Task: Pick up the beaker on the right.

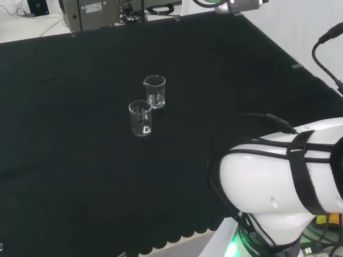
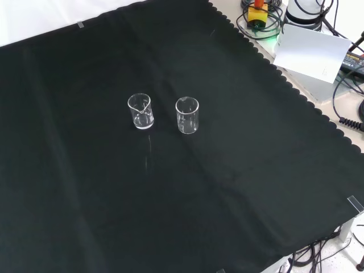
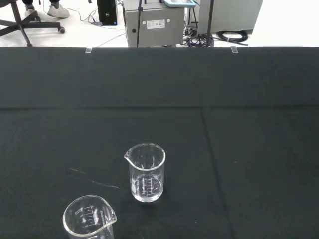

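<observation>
Two small clear glass beakers stand upright and close together on the black cloth (image 1: 80, 160). In the head view one beaker (image 1: 154, 91) stands farther off and slightly right of the nearer beaker (image 1: 141, 118). In the front view they stand side by side, the farther beaker (image 2: 140, 111) on the left and the nearer beaker (image 2: 187, 115) on the right. The wrist view looks at both from a distance, with the farther beaker (image 3: 146, 172) beyond the nearer beaker (image 3: 89, 219). Both look empty. Nothing touches either one.
The arm's white link (image 1: 284, 176) bulks at the head view's lower right. A grey equipment box (image 1: 91, 13) stands beyond the cloth's far edge. A white card (image 2: 311, 51) and cables (image 2: 259, 20) lie off the cloth at the front view's upper right.
</observation>
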Tool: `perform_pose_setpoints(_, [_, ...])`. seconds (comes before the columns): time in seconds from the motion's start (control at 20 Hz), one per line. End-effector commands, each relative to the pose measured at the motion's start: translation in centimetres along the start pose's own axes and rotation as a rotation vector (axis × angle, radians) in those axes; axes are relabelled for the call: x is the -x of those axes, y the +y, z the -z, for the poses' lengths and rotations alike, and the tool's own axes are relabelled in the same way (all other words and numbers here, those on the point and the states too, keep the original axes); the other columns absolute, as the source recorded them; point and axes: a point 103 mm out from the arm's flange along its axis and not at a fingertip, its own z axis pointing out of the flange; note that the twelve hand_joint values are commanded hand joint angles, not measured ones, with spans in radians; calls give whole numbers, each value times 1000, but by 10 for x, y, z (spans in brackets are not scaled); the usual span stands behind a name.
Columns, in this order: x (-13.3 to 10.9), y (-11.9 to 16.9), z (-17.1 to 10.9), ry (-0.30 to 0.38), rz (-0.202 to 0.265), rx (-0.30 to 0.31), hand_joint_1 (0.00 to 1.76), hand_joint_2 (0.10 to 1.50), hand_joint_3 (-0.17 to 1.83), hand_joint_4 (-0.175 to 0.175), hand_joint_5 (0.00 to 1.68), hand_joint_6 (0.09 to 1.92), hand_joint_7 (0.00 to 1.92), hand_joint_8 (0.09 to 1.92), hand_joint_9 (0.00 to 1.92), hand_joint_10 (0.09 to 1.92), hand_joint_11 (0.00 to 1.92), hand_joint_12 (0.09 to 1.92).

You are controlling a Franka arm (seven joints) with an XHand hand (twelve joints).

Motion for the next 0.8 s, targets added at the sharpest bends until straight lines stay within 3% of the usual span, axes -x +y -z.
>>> perform_pose_setpoints(0.05, [3, -1, 0, -4, 0, 10, 161, 1323, -28, -35, 329, 87, 26, 522, 153, 684, 30, 1390])
perform_pose_setpoints(0.2, [13, -2, 1, 5, -2, 7, 16, 1392, 3, -24, 320, 87, 2, 467, 116, 662, 2, 1379])
perform_pose_setpoints(0.4, [5, 0, -1, -10, -11, 2, 0, 1400, 7, -23, 319, 87, 0, 461, 113, 658, 0, 1378])
perform_pose_setpoints(0.8, [33, 9, -22, 19, -48, -35, 0, 1399, 7, -22, 320, 87, 1, 463, 122, 658, 1, 1381])
